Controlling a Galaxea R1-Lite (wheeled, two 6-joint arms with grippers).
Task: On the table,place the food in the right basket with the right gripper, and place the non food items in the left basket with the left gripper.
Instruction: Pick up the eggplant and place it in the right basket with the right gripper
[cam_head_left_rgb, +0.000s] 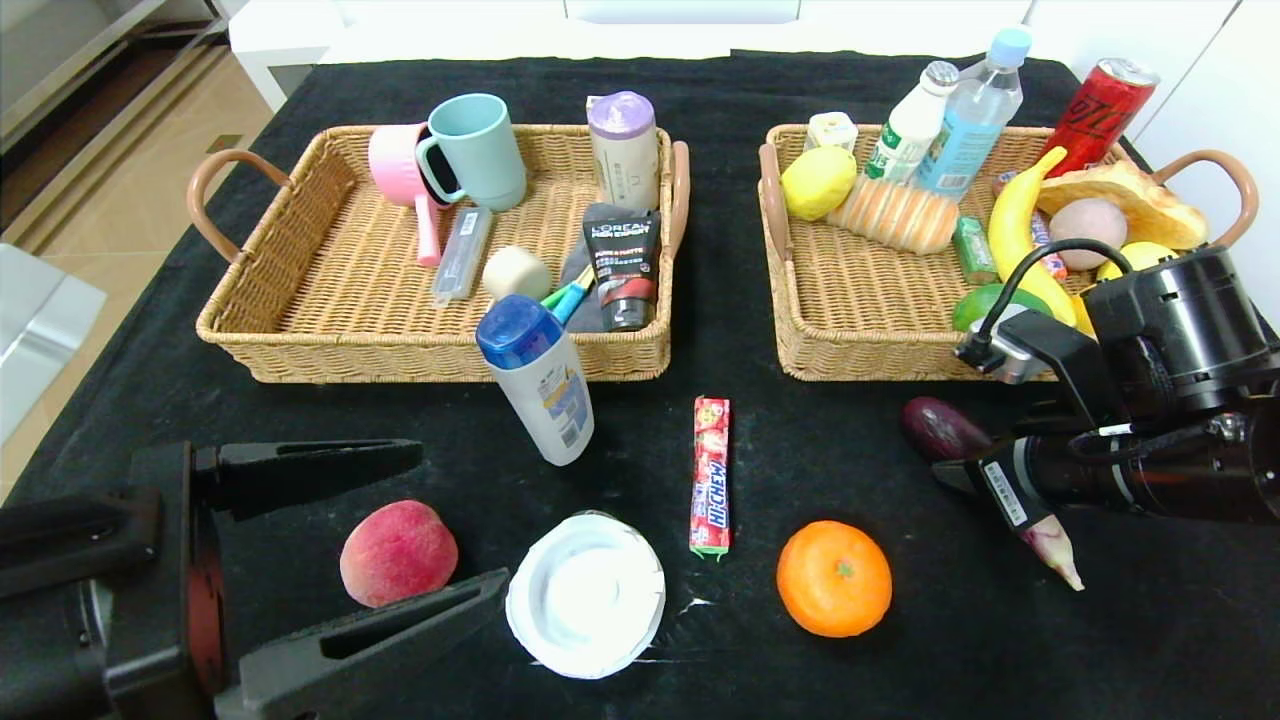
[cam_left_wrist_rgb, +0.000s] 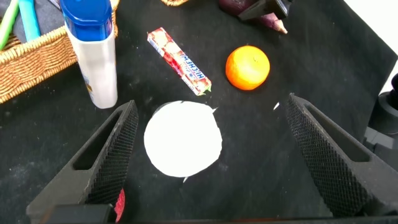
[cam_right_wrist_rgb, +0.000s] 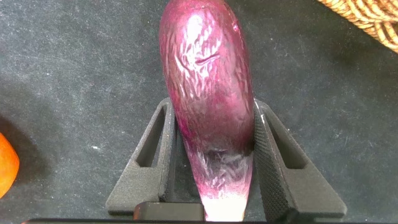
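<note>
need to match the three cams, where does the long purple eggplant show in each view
Head view: the long shiny purple eggplant lies before the right wicker basket, clamped by the right hand.
Left wrist view: its purple body and pale stem end at the far edge.
Right wrist view: centre, between the closed fingers.
Shared landmark: the round orange beside it.

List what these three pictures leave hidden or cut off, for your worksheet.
- Eggplant middle: head view, covered by the right gripper and arm.
- Eggplant stem end: right wrist view, cut by the edge.
- Peach lower side: head view, behind a left gripper finger.
- Bottle cap top: left wrist view, cut off.
</note>
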